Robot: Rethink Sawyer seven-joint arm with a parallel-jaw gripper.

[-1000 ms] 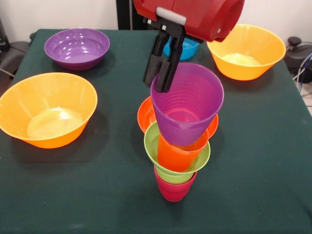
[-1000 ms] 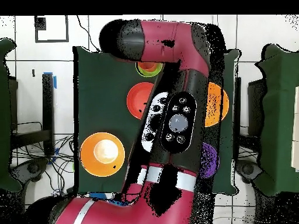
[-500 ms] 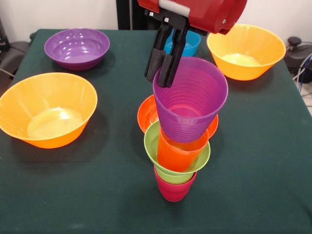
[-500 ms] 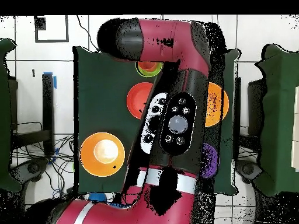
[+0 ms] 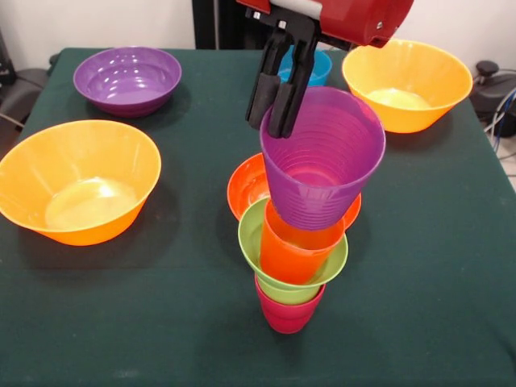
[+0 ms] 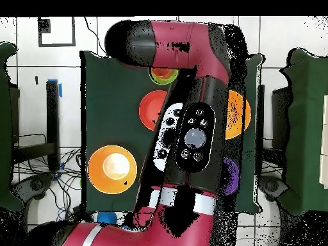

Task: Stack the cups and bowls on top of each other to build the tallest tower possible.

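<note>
The hand (image 5: 278,103) pinches the rim of the ribbed, tapered purple cup (image 5: 322,161), tilted above the glossy orange-red cup (image 5: 297,254) nested in lime green (image 5: 278,274) and crimson (image 5: 289,314) cups on the dark green cloth surface (image 5: 435,274).

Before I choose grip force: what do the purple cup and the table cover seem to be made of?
Purple cup: likely thin moulded plastic, glossy and slightly translucent, with ridged rings. Table cover: seemingly dark green matte cloth, without shine.

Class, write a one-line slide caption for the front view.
Gripper pinching the purple cup's rim atop a stack of orange-red, lime green and crimson pieces.
</note>
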